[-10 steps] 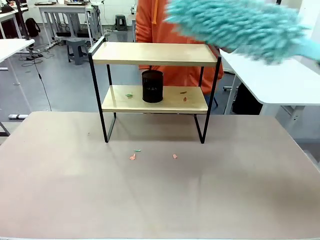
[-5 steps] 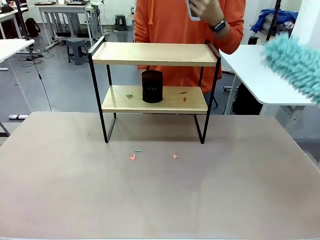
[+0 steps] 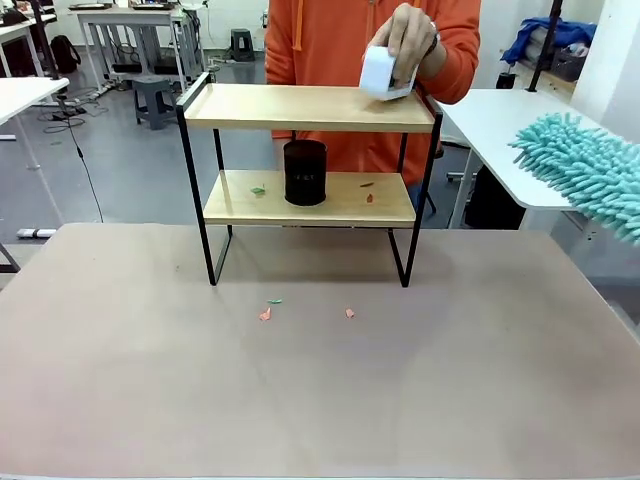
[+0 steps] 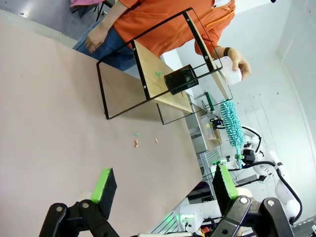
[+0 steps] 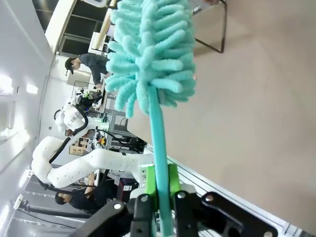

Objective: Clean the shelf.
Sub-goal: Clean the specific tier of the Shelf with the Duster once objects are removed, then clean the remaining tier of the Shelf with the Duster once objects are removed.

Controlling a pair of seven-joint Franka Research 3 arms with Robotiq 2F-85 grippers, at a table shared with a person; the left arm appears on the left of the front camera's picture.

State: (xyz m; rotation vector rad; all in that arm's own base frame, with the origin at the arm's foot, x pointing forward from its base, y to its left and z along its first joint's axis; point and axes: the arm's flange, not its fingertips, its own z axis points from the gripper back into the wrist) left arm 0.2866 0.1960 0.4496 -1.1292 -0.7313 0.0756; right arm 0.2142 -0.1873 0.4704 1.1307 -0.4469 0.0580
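Right gripper clamped on duster handle; left gripper jaws wide apart, empty. Front view: hand holds white object over shelf, 1 o'clock.

Black mesh cup; coloured scraps on table.

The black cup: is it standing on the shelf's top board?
No, the black mesh cup stands on the lower board of the shelf.
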